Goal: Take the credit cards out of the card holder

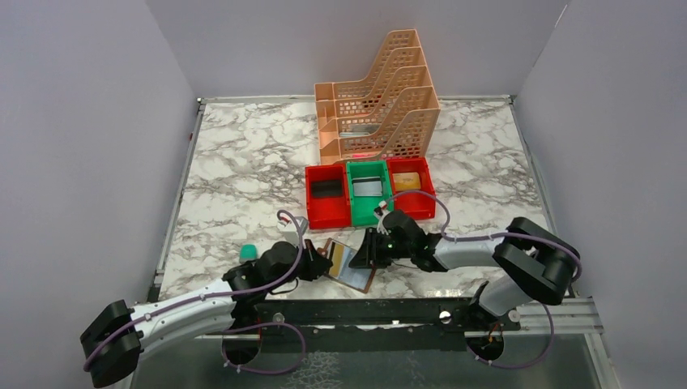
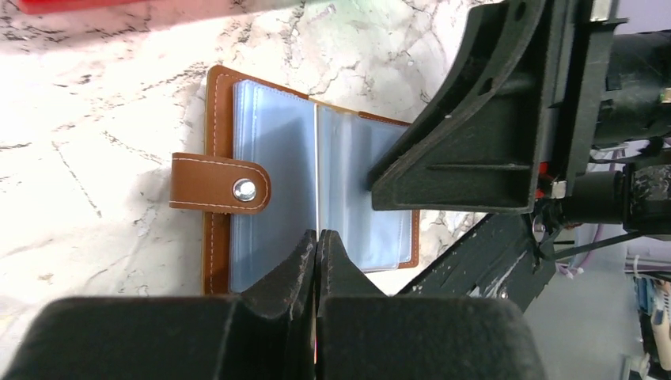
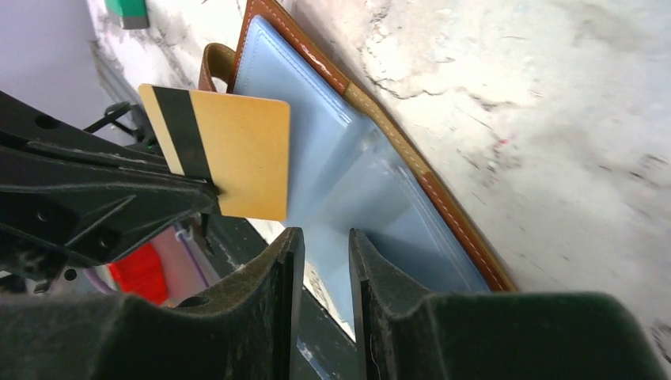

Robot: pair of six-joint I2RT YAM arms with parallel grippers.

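the marbled bench [image 1: 243, 162] is carrying the card holder [image 2: 269, 158], which is lying open near the front edge between the two arms, blue pockets facing up. the right pincer [image 3: 324, 237] is standing part-way apart and is over the blue pockets of the holder's right half. the left pincer [image 2: 316, 241] is clamping tight near a corner of a gold credit card [image 3: 237, 158], which is standing on edge just above the holder's fold, seemingly clear of the pockets. the snap tab [image 2: 217, 186] is lying flat on the left side. to do this well, the left arm should be drawing the card straight up and away, so its lower edge is not snagging a pocket lip, while the right pincer is pinning the holder; whether more cards are sitting inside i cannot tell.
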